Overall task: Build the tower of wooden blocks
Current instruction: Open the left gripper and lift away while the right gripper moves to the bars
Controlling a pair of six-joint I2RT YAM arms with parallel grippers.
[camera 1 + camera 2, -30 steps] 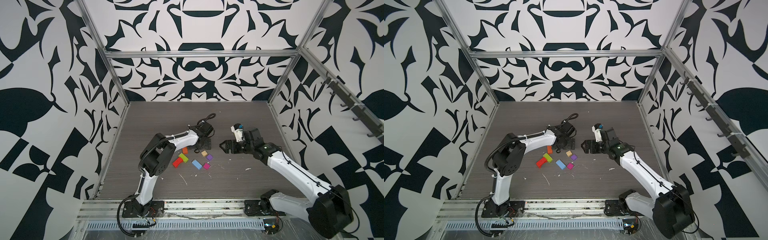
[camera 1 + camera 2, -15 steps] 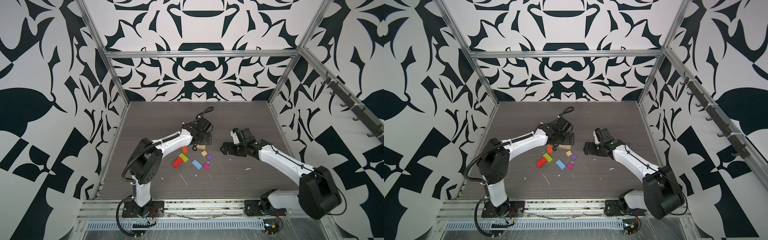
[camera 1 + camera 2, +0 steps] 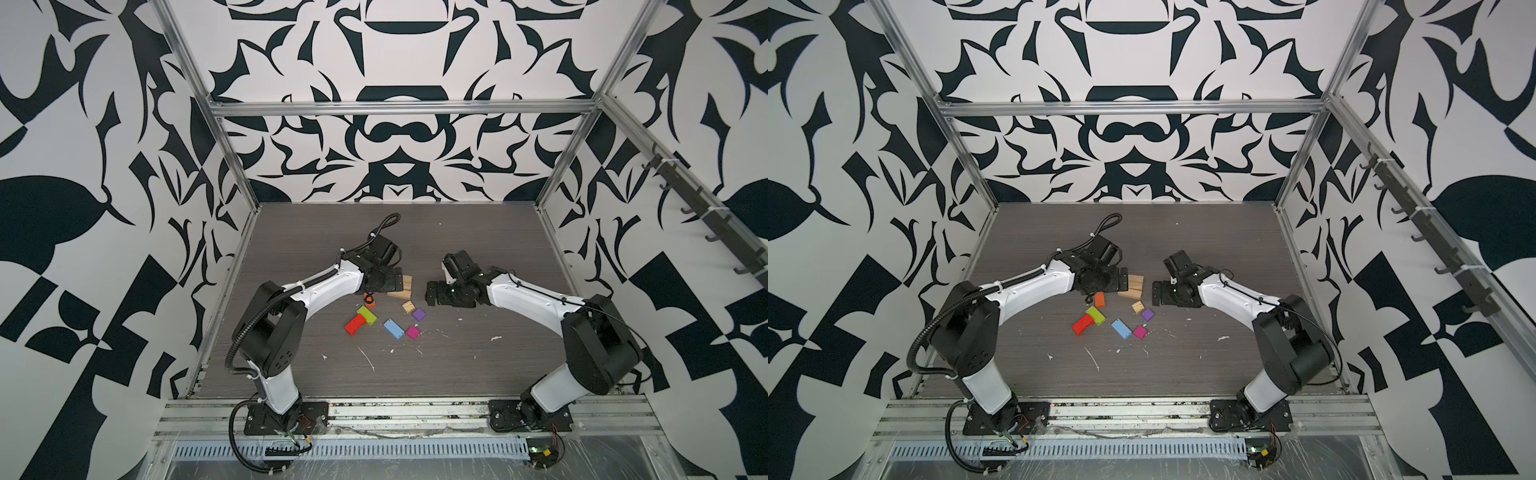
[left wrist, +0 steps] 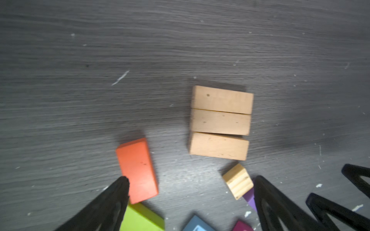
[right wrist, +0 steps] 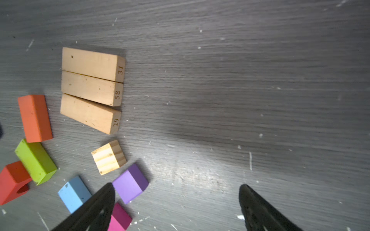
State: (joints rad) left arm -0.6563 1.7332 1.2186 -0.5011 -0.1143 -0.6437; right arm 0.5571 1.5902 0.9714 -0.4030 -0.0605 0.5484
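Both arms stretched low toward centre; left gripper (image 4: 191, 180) and right gripper (image 5: 176, 187) spread wide, holding nothing. Three tan blocks (image 4: 220, 123) side by side just ahead of left fingertips (image 4: 124, 183); purple cube (image 5: 130, 183) just beside one right fingertip (image 5: 109, 191)

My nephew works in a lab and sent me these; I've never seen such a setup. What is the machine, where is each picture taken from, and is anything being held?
It is two robot arms at a grey table, each ending in a two-fingered gripper. The two wide pictures come from one camera pair high above, so they look alike. The two close-ups come from cameras on the arms' wrists. The left gripper and the right gripper are both open and hold nothing. On the table three plain wood oblongs lie side by side; near them lie an orange block, a green block, a red block, a blue block, a tan cube, a purple cube and a magenta cube. No tower stands yet.
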